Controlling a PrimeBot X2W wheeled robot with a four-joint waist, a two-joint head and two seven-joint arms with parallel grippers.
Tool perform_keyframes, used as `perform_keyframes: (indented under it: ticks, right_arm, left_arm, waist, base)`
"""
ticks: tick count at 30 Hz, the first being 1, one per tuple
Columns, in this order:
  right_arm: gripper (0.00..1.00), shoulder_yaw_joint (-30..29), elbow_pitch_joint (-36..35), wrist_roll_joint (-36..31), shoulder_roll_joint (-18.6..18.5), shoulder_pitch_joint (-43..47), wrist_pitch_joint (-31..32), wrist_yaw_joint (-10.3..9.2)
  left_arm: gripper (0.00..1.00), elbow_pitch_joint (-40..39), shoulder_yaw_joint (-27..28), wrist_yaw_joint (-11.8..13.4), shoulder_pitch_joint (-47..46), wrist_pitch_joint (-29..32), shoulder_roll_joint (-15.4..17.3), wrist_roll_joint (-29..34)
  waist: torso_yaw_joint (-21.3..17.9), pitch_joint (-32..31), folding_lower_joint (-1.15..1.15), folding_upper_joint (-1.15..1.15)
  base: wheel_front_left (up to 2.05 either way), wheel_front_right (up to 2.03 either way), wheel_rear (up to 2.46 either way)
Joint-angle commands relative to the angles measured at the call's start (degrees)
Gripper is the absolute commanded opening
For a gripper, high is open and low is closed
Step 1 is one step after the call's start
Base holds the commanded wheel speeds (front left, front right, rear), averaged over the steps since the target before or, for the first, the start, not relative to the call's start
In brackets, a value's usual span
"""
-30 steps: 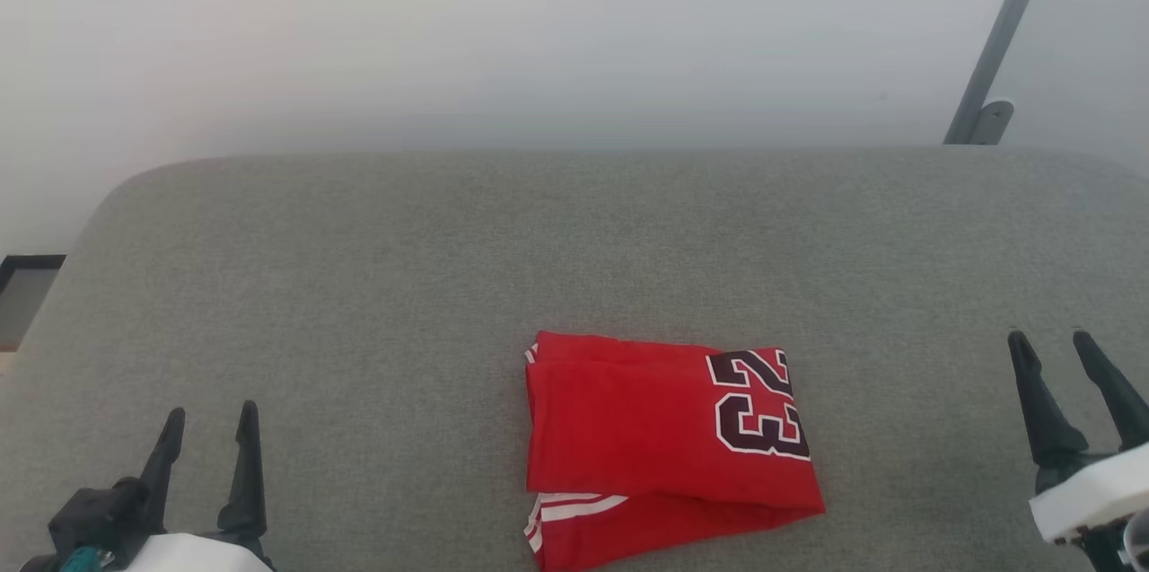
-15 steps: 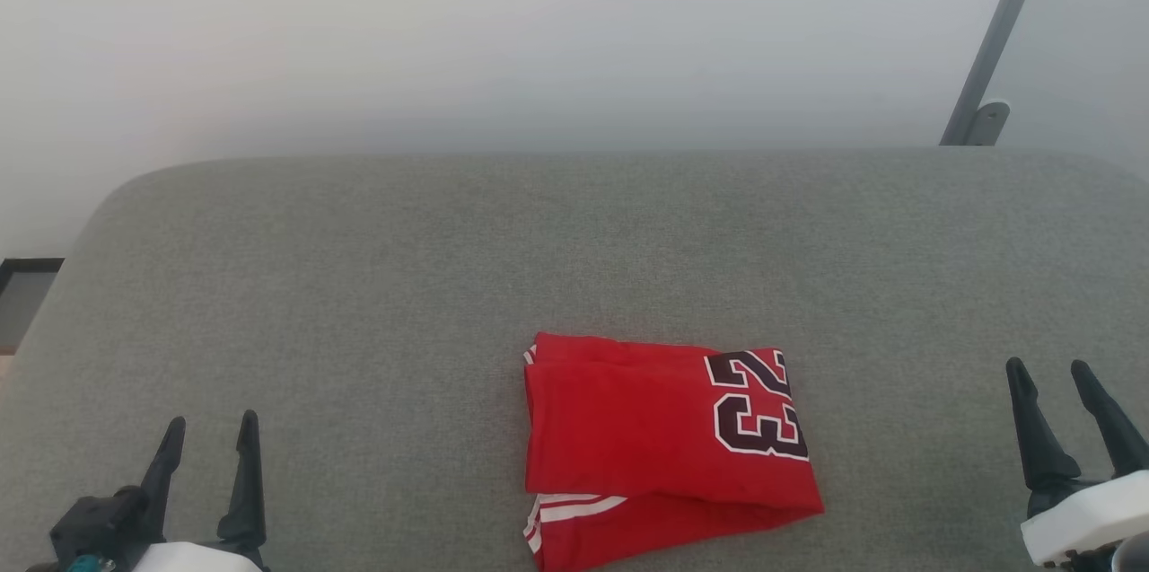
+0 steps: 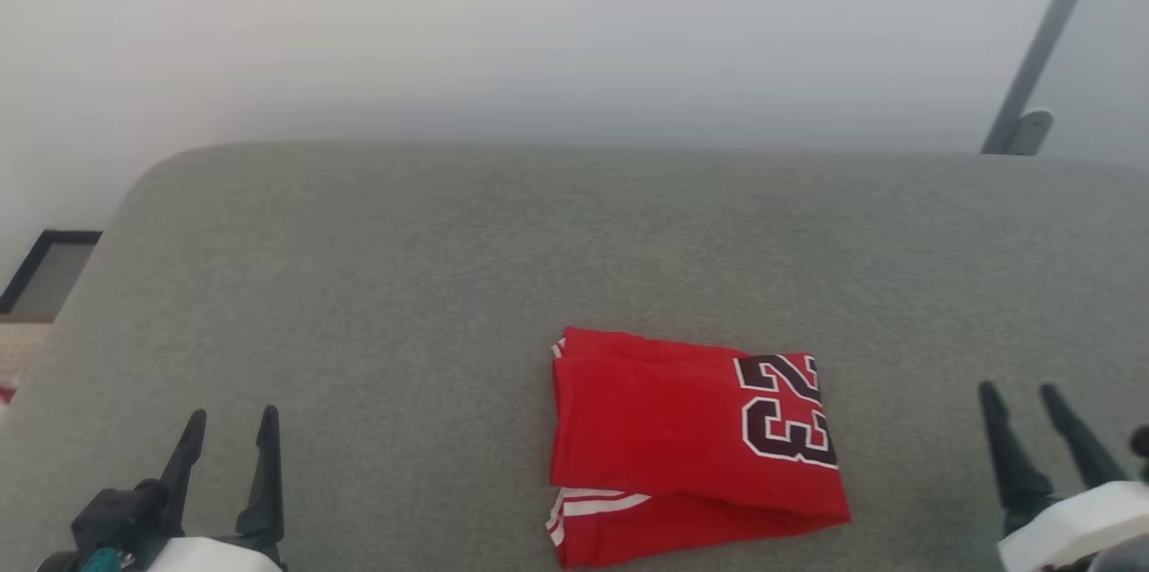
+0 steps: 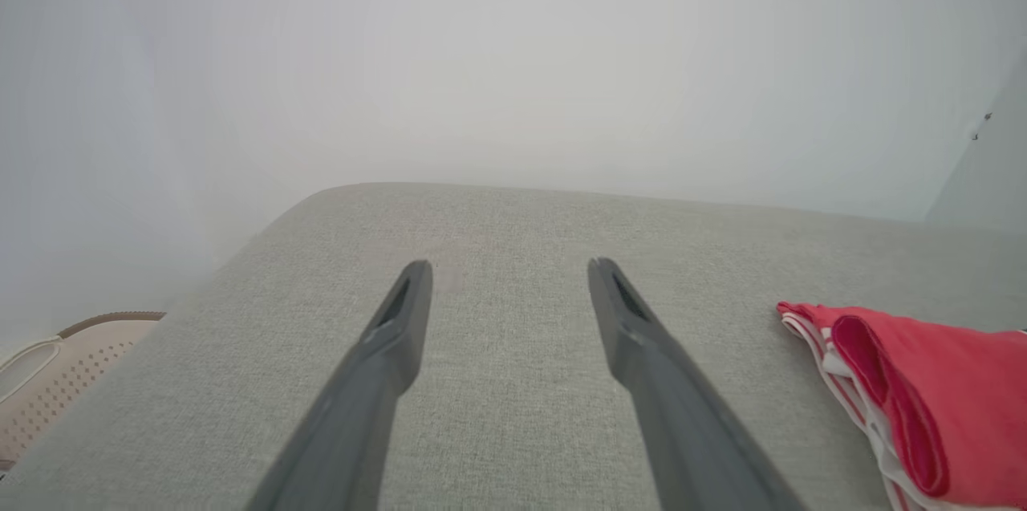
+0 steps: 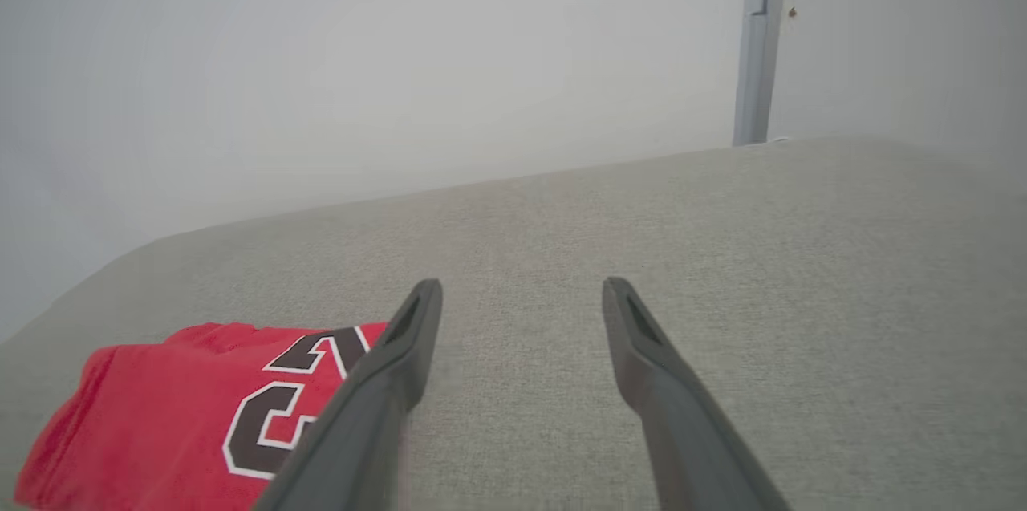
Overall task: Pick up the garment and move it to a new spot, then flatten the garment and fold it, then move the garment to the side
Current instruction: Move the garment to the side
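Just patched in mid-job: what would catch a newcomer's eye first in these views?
The red garment, folded into a compact stack with the number 23 on top, lies on the grey fabric surface, low and slightly right of centre in the head view. The left gripper and right gripper stand open and empty on either side of it, touching nothing.

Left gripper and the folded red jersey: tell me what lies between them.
Nothing. In the head view, the stretch between the left gripper and the jersey is bare grey cushion; the left wrist view shows the same.
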Motion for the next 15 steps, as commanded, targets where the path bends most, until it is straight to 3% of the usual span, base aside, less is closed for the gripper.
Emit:
perform_keyframes:
  ticks: [1, 6, 15]
  right_arm:
    - [1.00, 1.0, 0.0, 0.8, 0.2, 0.0, 1.3, -0.01]
    - [1.00, 6.6, -0.1, 4.9, -0.6, -2.0, 8.0, -0.01]
    - [1.00, 9.8, 3.4, 7.8, -3.0, -4.5, 18.7, -0.01]
  left_arm:
    - [1.00, -0.2, -0.3, -0.1, -0.8, -0.2, 0.2, -0.4]
    - [1.00, -0.4, -2.6, -0.1, -2.0, -0.2, 0.2, -0.7]
    - [1.00, -0.5, -5.6, -0.1, -4.1, -0.2, -1.4, -0.6]
  waist:
    - [1.2, 0.4, 0.00, 0.00]
    - [5.1, 1.8, 0.00, 0.00]
    - [10.5, 4.9, 0.00, 0.00]
  base:
    - [0.00, 0.00, 0.00]
    - [0.00, 0.00, 0.00]
    - [0.00, 0.00, 0.00]
